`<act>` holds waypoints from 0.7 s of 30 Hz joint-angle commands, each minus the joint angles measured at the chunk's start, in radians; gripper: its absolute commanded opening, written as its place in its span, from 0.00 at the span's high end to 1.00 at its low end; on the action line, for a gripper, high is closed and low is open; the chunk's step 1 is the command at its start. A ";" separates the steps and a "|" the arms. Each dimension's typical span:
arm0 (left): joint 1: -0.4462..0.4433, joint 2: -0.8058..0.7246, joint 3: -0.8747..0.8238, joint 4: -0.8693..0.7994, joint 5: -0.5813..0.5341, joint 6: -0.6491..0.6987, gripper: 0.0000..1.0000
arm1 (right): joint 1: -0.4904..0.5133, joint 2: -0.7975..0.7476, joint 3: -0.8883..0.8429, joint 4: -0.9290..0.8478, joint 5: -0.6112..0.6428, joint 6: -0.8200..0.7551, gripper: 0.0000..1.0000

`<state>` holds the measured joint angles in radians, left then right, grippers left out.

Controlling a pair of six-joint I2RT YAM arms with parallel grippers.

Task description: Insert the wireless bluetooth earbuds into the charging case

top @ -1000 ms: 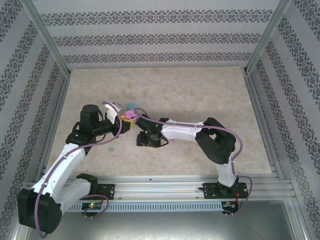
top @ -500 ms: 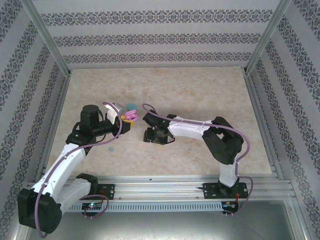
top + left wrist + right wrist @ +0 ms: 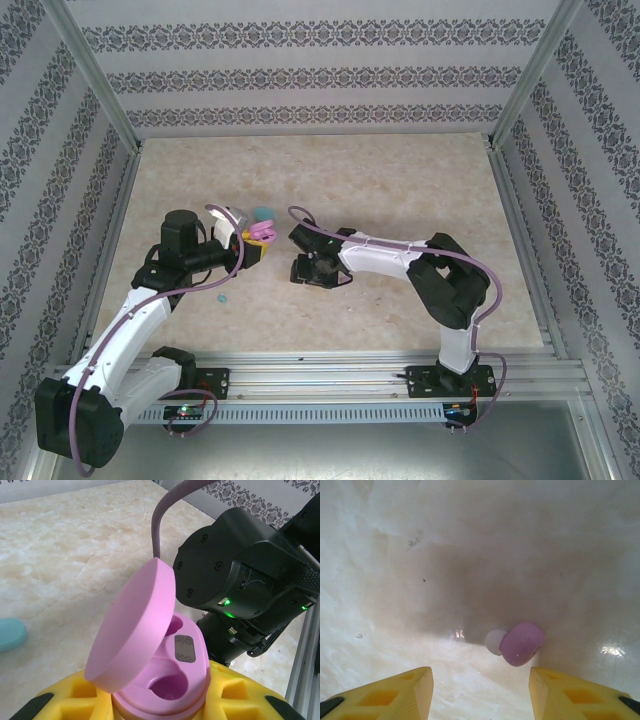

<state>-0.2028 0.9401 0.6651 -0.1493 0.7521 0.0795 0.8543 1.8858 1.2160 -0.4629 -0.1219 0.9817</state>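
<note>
Your right gripper [image 3: 300, 268] has backed away, right of the case [image 3: 135, 630]; jaws half open, empty, over a pink earbud [image 3: 520, 643]. Your left gripper [image 3: 252, 240] clamps the open case

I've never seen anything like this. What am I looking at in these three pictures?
These are two robot arms bolted at the near edge of a table. The wide picture looks down from above on the left arm and the right arm. The other two come from small cameras on the wrists. The left arm's yellow fingers grip a pink case, lid open. The right arm's fingers stand apart above a pink earbud lying on the table. A turquoise case lies nearby.
</note>
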 commanded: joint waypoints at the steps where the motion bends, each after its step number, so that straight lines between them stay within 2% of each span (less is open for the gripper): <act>1: -0.009 -0.023 -0.009 0.006 0.023 0.013 0.91 | -0.014 -0.043 -0.035 0.021 0.022 0.039 0.48; 10: -0.010 -0.022 -0.013 0.020 0.035 0.005 0.90 | -0.026 -0.050 -0.062 0.060 0.039 0.075 0.58; 21: -0.009 -0.022 -0.016 0.026 0.043 0.002 0.90 | -0.039 -0.018 -0.067 0.100 0.034 0.099 0.65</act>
<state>-0.2028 0.9356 0.6601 -0.1486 0.7666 0.0788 0.8261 1.8614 1.1553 -0.3759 -0.1085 1.0641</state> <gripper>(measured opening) 0.303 0.352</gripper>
